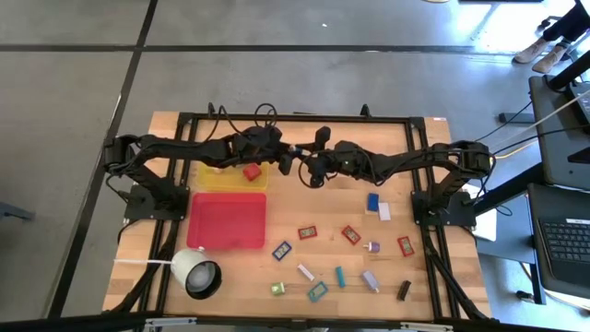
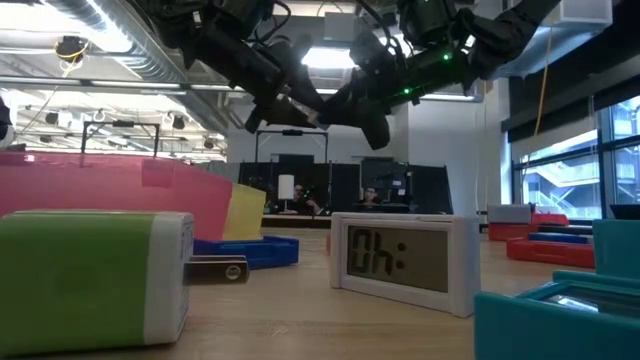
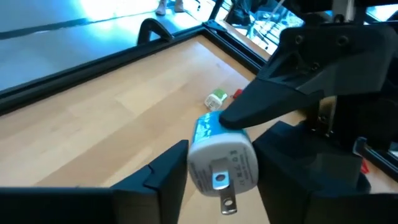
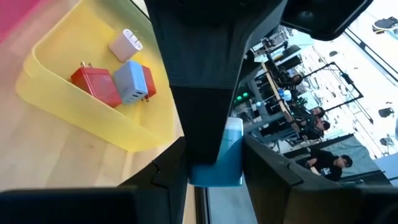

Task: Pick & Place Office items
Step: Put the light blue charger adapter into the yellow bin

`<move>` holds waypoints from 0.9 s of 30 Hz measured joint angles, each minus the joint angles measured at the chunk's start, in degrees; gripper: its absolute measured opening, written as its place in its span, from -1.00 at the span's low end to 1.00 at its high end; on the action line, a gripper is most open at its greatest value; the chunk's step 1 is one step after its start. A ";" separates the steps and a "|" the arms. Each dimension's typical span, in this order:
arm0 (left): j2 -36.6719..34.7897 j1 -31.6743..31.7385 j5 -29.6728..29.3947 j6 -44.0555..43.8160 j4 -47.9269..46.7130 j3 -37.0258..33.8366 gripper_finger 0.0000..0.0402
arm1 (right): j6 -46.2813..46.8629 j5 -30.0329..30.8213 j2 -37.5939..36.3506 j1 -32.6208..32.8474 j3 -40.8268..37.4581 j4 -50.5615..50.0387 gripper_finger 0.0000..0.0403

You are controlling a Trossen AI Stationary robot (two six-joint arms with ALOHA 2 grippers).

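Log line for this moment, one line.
stage: apparent mid-air handover | right gripper: shut on blue charger | left gripper: at blue charger

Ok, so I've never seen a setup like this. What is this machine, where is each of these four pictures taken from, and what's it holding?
It is a robot with two dark jointed arms at a wooden table. One picture looks straight down, one looks level across the tabletop, and the other two come from a camera on each wrist. On the table lie a flat yellow plastic tray with a few plug blocks in it, a flat red plastic tray, a white round cup-like thing with a cord, and small coloured office pieces scattered beside them. The arms meet in mid-air next to the yellow tray. There the left end effector and the right end effector both grip one blue and white plug-in charger block, apparently passing it across.
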 joint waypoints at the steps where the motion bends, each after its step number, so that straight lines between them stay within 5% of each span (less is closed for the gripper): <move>1: 0.00 0.02 0.56 0.01 -0.09 0.00 -0.21 | 0.02 0.06 0.00 0.00 0.00 -0.05 -0.34; 19: -0.02 0.22 0.49 0.63 -0.15 0.00 -0.29 | 6.27 -0.36 0.00 0.00 0.04 -2.80 0.20; 27: -0.46 4.20 -0.06 0.57 -8.00 0.10 -0.29 | 13.05 11.46 0.00 -0.79 0.04 -12.98 0.38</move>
